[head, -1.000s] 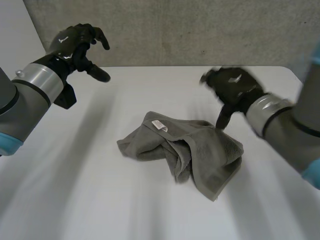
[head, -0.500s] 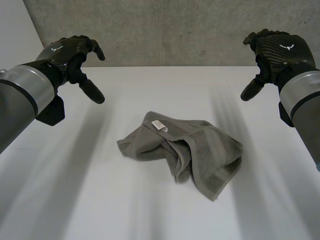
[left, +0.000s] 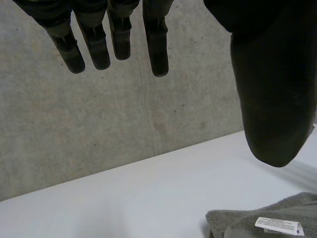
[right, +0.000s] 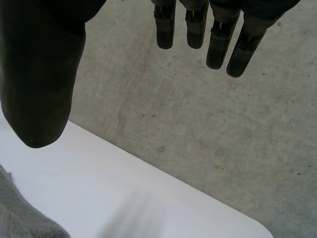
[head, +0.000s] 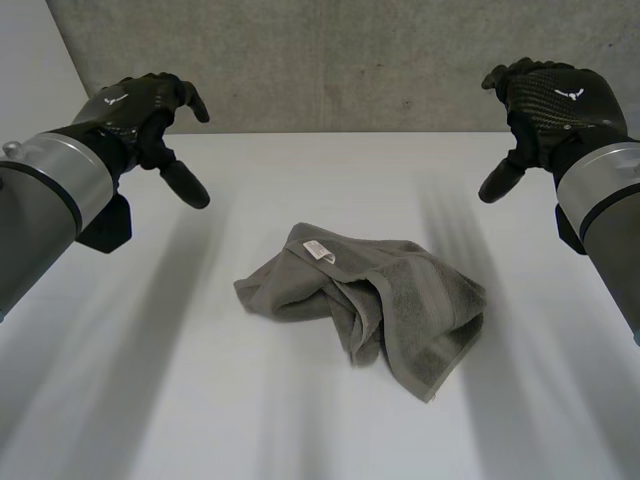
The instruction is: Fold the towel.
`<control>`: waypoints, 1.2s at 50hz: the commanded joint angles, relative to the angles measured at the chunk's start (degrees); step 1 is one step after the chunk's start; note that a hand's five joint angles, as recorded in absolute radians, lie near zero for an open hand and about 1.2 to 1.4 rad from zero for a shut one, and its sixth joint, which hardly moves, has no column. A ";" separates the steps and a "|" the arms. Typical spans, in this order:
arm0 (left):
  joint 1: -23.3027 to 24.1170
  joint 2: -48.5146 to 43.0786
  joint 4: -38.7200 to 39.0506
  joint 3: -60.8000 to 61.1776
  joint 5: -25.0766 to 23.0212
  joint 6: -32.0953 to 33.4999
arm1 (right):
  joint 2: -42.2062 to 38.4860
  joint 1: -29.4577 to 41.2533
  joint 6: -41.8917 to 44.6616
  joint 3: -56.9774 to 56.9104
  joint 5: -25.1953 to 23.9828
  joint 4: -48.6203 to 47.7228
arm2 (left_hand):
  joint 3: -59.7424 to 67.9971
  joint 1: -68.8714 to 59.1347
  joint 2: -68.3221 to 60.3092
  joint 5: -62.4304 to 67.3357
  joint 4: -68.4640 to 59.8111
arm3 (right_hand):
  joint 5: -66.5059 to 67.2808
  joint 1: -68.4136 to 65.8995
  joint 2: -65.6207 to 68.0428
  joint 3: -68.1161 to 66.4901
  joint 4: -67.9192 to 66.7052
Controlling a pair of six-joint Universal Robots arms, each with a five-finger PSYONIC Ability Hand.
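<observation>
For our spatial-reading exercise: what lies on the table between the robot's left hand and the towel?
Nothing: the head view shows bare white table between the raised left hand and the crumpled towel.

I can read nothing: the white tag point(left: 279, 226) on the towel point(left: 302, 208), just past the thumb tip of my left hand point(left: 267, 84), bears print too small.

place: robot lab or test bench | evidence: bare concrete wall point(head: 350, 60), plain white table point(head: 300, 180)
</observation>
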State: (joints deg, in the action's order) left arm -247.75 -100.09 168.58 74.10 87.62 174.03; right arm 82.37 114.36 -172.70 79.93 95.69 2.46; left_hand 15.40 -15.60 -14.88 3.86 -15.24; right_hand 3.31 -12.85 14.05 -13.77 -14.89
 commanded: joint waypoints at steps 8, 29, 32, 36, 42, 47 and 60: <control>2.45 -10.13 3.25 0.43 -3.60 2.36 | -7.40 7.81 26.80 2.33 -13.43 10.72 | -3.50 3.70 2.99 -1.96 3.34 | -3.31 2.85 -4.05 3.77 4.89; 6.05 -32.89 13.18 0.17 -4.48 12.38 | -19.96 11.58 21.09 5.23 -5.78 -6.77 | -0.64 0.84 0.13 0.90 0.48 | 50.27 -50.72 49.52 -49.81 -48.69; 6.14 -34.38 14.05 -0.27 -4.39 12.39 | -18.83 11.15 21.18 4.80 -5.52 -6.51 | 5.37 -5.17 -5.88 6.91 -5.53 | 66.65 -67.11 65.90 -66.19 -65.07; 6.49 -35.26 14.23 -0.89 -3.16 12.38 | -17.77 10.97 21.27 4.79 -5.61 -6.42 | 23.58 -23.38 -24.10 25.12 -23.74 | 66.69 -67.15 65.95 -66.23 -65.11; 6.67 -34.56 14.76 -3.95 1.75 12.30 | -16.27 10.35 24.52 2.86 -6.22 0.79 | 64.60 -64.40 -65.12 66.14 -64.76 | 66.69 -67.15 65.95 -66.23 -65.11; 6.49 -32.98 14.93 -9.68 2.38 12.74 | -18.63 8.69 31.53 -6.68 -7.53 2.20 | 64.60 -64.40 -65.12 66.14 -64.76 | 66.69 -67.15 65.95 -66.23 -65.11; 1.93 -25.88 29.93 -34.12 3.95 12.57 | -22.01 1.67 10.17 -35.39 -13.23 -32.40 | 64.60 -64.40 -65.12 66.14 -64.76 | 66.69 -67.15 65.95 -66.23 -65.11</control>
State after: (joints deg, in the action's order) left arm -244.04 -131.60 189.21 44.63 90.31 188.47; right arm 57.19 119.71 -143.04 47.49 86.39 -9.84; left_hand 76.11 -51.86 -75.35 65.91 -77.87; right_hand 65.69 -75.84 75.65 -77.00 -76.95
